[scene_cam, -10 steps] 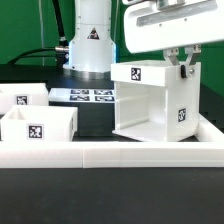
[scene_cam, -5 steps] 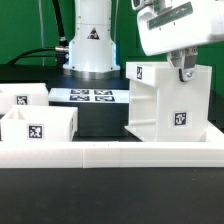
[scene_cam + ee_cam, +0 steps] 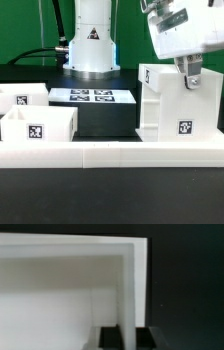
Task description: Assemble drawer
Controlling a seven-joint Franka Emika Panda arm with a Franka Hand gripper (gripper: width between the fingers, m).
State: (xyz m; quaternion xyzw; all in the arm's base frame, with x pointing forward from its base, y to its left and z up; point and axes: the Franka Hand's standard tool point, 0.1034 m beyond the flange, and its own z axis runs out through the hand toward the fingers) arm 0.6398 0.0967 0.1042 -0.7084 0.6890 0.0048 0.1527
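Casing [image 3: 172, 108] sits at the right of the exterior frame, mid-height, and runs off the right edge. Two tags are visible on it: one on the top left corner face, one low on the front face. Its bottom edge is hidden behind the wall [image 3: 100, 153], so I can't tell whether it rests on the bench [image 3: 105, 118] or hangs clear.

Gripper [image 3: 190, 80] comes down from the upper right and is clamped on the top edge of the casing's near side panel. One finger is visible on the front side, the other is hidden. Wrist view confirms it: the thin white panel edge of the casing [image 3: 130, 286] runs straight between the two dark fingers [image 3: 108, 338], and the gripper [image 3: 129, 339] is closed onto it. The casing's open white interior fills most of that frame.

Near tray [image 3: 38, 126] is at lower left, open top, tag facing the camera, just behind the wall. Far tray [image 3: 24, 97] is behind it at the left edge, partly cut off, tag also visible. Both are well apart from the casing.

Marker board [image 3: 92, 96] lies flat at centre frame, between the trays and the casing, in front of the arm base [image 3: 90, 40]. The wall spans the full width along the lower part of the frame.
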